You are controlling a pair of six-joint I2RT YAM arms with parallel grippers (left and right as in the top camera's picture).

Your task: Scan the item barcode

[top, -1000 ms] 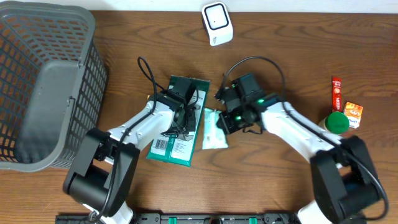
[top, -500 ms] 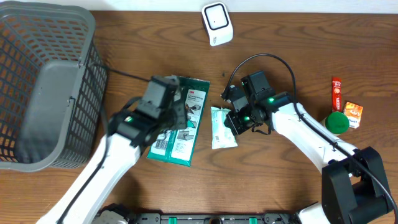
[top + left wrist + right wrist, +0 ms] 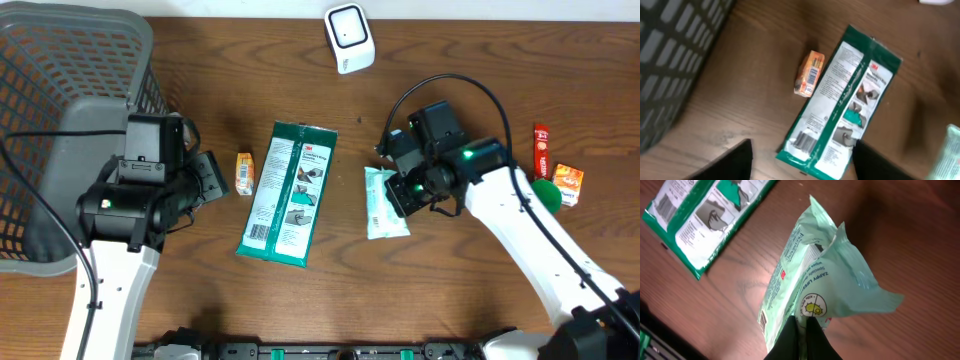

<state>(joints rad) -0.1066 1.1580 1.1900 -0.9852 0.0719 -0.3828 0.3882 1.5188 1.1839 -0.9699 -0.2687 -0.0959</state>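
A pale green wipes packet hangs just over the table right of centre, pinched at its edge by my shut right gripper; a small barcode shows on its side. A dark green and white packet lies flat at the centre with its barcode at the near end. My left gripper stands open and empty to its left, beside the basket. The white scanner sits at the far edge.
A small orange box lies just left of the dark green packet. A grey mesh basket fills the left side. At the right edge lie a red stick, an orange box and a green round item.
My left gripper has opened and pulled back left off the dark green packet, uncovering the small orange box. The right gripper has carried the wipes packet a little to the right.
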